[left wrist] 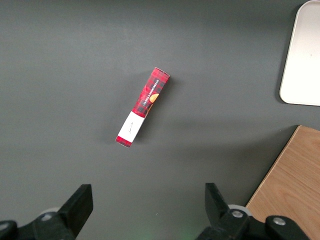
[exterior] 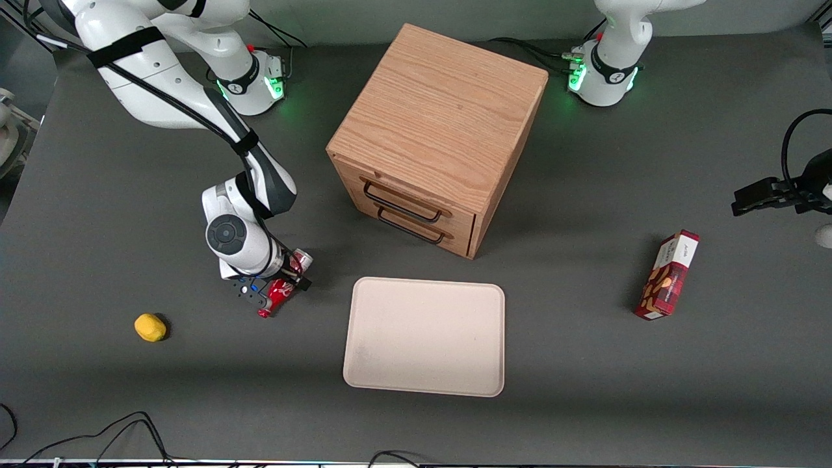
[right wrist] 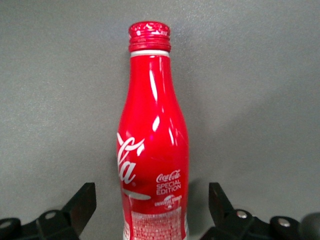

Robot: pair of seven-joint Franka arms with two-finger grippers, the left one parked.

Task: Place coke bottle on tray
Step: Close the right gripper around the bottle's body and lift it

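The coke bottle (exterior: 278,297) is slim and red with white script, and it lies on its side on the dark table. It is beside the tray (exterior: 426,338), toward the working arm's end, and its cap points toward the front camera. My right gripper (exterior: 281,285) hangs low over the bottle's lower body. In the right wrist view the gripper (right wrist: 151,196) is open. The bottle (right wrist: 152,145) lies between the two black fingers (right wrist: 82,201) with a gap on each side. The beige tray is flat, has nothing on it, and sits in front of the wooden drawer cabinet.
A wooden two-drawer cabinet (exterior: 435,130) stands mid-table, farther from the front camera than the tray. A yellow lemon (exterior: 150,327) lies toward the working arm's end. A red snack box (exterior: 667,275) lies toward the parked arm's end. Cables run along the table's front edge.
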